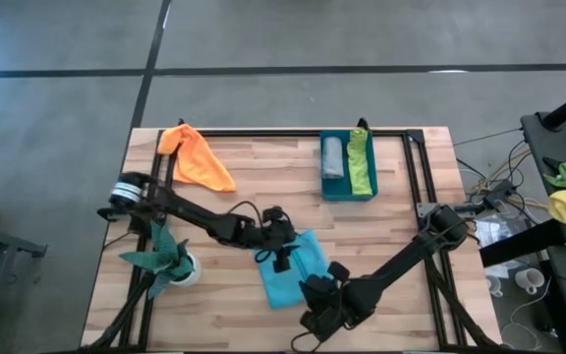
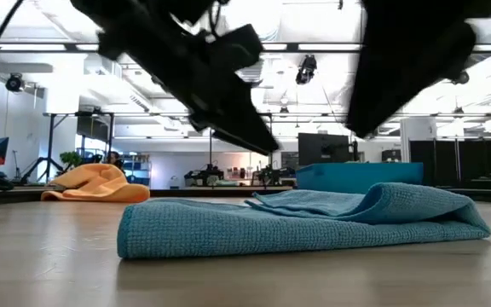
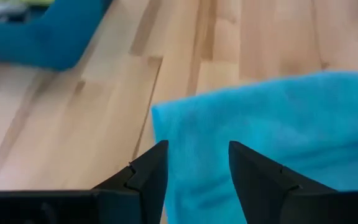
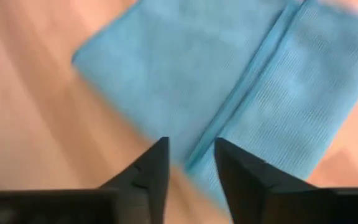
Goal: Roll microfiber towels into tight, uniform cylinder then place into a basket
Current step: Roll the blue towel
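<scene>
The turquoise towel (image 1: 288,273) lies folded flat on the wooden table, near the middle front; in the low view the turquoise towel (image 2: 314,223) rests with its underside on the wood. My left gripper (image 3: 197,152) hovers open above its left far edge. My right gripper (image 4: 191,146) hovers open above its near right part, over a fold line (image 4: 241,106). Neither touches it. The orange towel (image 1: 197,157) lies in a heap at the far left. The teal basket (image 1: 347,195) stands at the far right and holds a grey roll (image 1: 333,157) and a lime green roll (image 1: 361,165).
A dark green plant in a white pot (image 1: 170,264) stands by the left arm's base near the front left. Black frame rails (image 1: 263,134) run along the table's far and side edges. Bare wood lies between the turquoise towel and the basket.
</scene>
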`<action>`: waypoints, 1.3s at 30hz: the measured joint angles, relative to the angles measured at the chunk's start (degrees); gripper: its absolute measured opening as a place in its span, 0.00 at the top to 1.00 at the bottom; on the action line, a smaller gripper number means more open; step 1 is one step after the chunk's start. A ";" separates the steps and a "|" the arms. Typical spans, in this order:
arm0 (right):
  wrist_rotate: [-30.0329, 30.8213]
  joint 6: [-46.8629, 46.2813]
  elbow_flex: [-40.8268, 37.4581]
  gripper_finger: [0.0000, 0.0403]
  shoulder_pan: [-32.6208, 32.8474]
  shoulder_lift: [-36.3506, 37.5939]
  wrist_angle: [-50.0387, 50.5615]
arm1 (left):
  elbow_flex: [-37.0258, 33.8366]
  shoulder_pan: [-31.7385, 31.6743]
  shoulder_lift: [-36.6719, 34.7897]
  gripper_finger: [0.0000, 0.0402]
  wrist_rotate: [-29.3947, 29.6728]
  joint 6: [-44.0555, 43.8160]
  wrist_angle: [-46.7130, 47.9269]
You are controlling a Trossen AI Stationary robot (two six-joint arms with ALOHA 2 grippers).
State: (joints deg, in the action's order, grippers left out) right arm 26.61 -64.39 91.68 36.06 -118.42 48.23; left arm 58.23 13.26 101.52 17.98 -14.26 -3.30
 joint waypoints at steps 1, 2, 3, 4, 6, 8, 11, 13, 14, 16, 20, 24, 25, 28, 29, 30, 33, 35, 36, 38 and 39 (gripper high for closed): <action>1.11 0.58 -0.02 0.63 -0.62 -0.02 0.00 | -0.37 0.42 -1.22 0.62 0.20 -1.11 1.40; 1.99 0.92 -0.08 0.60 -1.42 -0.42 -0.02 | -0.91 0.88 -2.17 0.62 0.48 -2.59 2.56; 2.59 0.99 -0.23 0.56 -2.19 -0.87 0.28 | -1.44 1.34 -2.72 0.62 0.61 -4.14 3.11; 3.17 0.92 -0.38 0.53 -3.03 -1.62 0.41 | -2.19 1.85 -3.19 0.62 0.67 -5.32 2.85; 3.46 0.53 -0.46 0.49 -4.83 -3.35 0.07 | -4.38 2.93 -3.32 0.62 0.76 -7.74 2.74; 3.16 0.39 -0.46 0.45 -6.52 -4.68 -0.19 | -6.31 3.90 -3.18 0.62 0.77 -10.23 3.00; 0.91 -0.69 -0.39 0.42 -9.05 -6.03 -0.87 | -8.82 5.38 -2.86 0.62 0.85 -14.43 2.26; 0.03 -1.39 -0.39 0.41 -10.40 -6.38 -1.13 | -10.08 6.32 -2.29 0.62 0.92 -16.64 2.45; -0.02 -1.51 -0.40 0.41 -10.96 -6.41 -0.94 | -10.55 6.74 -2.05 0.62 0.93 -17.17 2.33; -0.89 -1.57 -0.54 0.41 -12.02 -6.38 -0.95 | -11.20 7.42 -1.28 0.62 0.96 -18.41 1.55; -3.98 -3.19 -1.27 0.43 -13.72 -6.41 2.09 | -12.15 8.57 0.55 0.62 2.12 -18.88 -0.20; -6.34 -4.67 -2.33 0.46 -14.38 -6.27 2.17 | -12.38 9.38 1.97 0.62 2.50 -19.85 -0.15; -6.55 -4.78 -2.51 0.46 -14.38 -6.23 2.09 | -12.38 9.53 2.05 0.62 2.56 -19.85 -0.12; -7.03 -6.45 -2.71 0.47 -14.36 -6.13 3.56 | -12.44 9.83 1.85 0.62 2.48 -19.89 0.24; -7.08 -7.48 -2.71 0.48 -14.36 -6.13 4.94 | -12.45 9.90 1.77 0.62 2.15 -19.92 0.25; -7.08 -8.11 -2.71 0.48 -14.38 -6.11 6.30 | -12.45 9.98 1.76 0.62 1.83 -19.94 0.25; -7.11 -8.17 -2.79 0.48 -14.38 -5.78 9.26 | -12.45 10.05 1.68 0.62 1.14 -19.95 0.15; -7.54 -7.30 -2.88 0.48 -14.45 -5.40 10.06 | -12.45 10.09 1.70 0.62 1.07 -19.96 0.14; -7.77 -7.11 -2.95 0.48 -14.46 -5.16 10.41 | -12.45 10.11 1.70 0.62 1.07 -19.96 0.16; -8.12 -6.83 -3.06 0.48 -14.60 -4.76 11.08 | -12.47 10.28 1.72 0.62 1.11 -19.96 0.24; -8.38 -6.63 -3.06 0.48 -14.72 -4.59 11.35 | -12.49 10.42 1.72 0.62 1.11 -19.97 0.30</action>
State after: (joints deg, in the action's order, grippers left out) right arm 18.23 -71.01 88.62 21.34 -123.01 59.58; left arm 45.74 23.68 103.24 19.08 -34.23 -2.99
